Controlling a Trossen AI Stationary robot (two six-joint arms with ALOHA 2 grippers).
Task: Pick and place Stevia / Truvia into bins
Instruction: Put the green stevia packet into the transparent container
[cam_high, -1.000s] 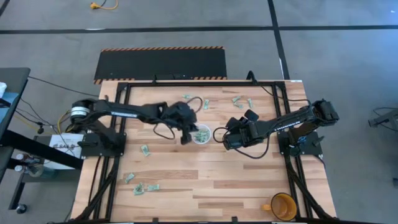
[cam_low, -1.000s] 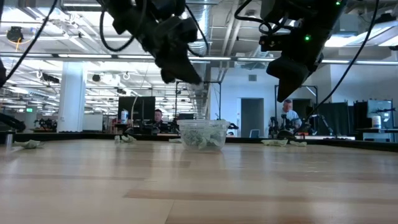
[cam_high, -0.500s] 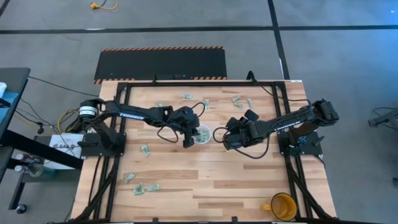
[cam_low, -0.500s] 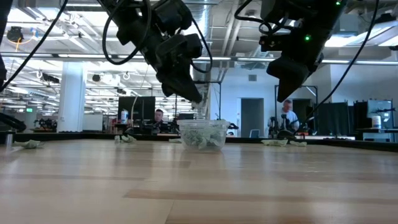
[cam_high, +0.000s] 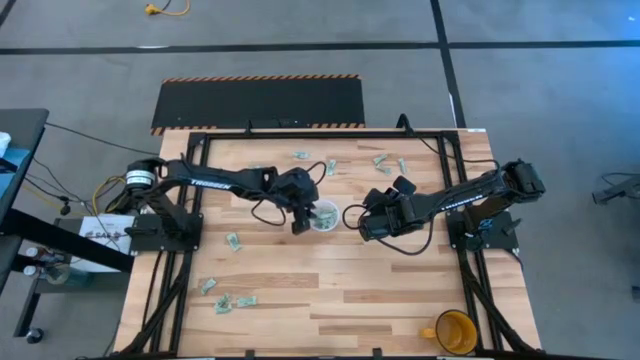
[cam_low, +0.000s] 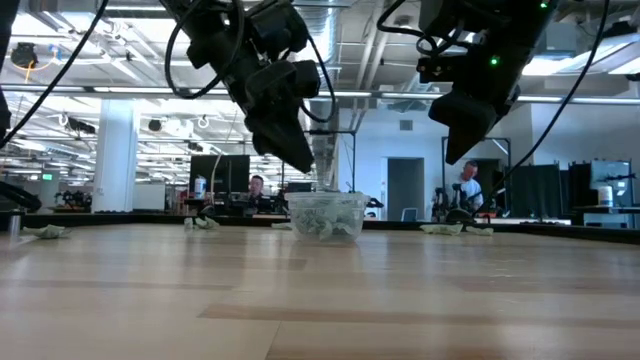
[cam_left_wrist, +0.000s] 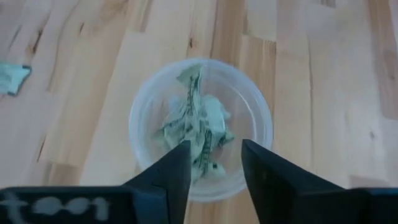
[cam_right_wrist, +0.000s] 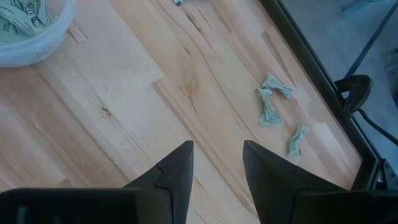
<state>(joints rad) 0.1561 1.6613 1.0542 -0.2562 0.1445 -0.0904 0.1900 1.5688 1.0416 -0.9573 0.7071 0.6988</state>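
We looked down on a wooden table in a dark frame, with both dark arms reaching in toward its middle. The left arm stretched across from its base at the left edge, and the right arm came in from the right edge.

The left gripper hung just above the near rim of the cup, and its two fingers stood apart with nothing between them; through the gap we saw the heap in the cup. The right gripper hovered over bare wood just beside the cup, on the cup's right in the high view, fingers likewise apart and holding nothing.

An orange mug stood at the table's near right corner, well apart from everything else.

The clear plastic cup sat near the middle of the table, between the two grippers. It held a loose heap of crumpled green and white banknotes.

More banknotes lay scattered on the wood: a few along the far edge, a few at the far right, one on the left side, and a small group toward the near left corner. In the right wrist view three crumpled ones lay near the table's dark frame.

Beyond the table, in the low view, a person stood far back in the room
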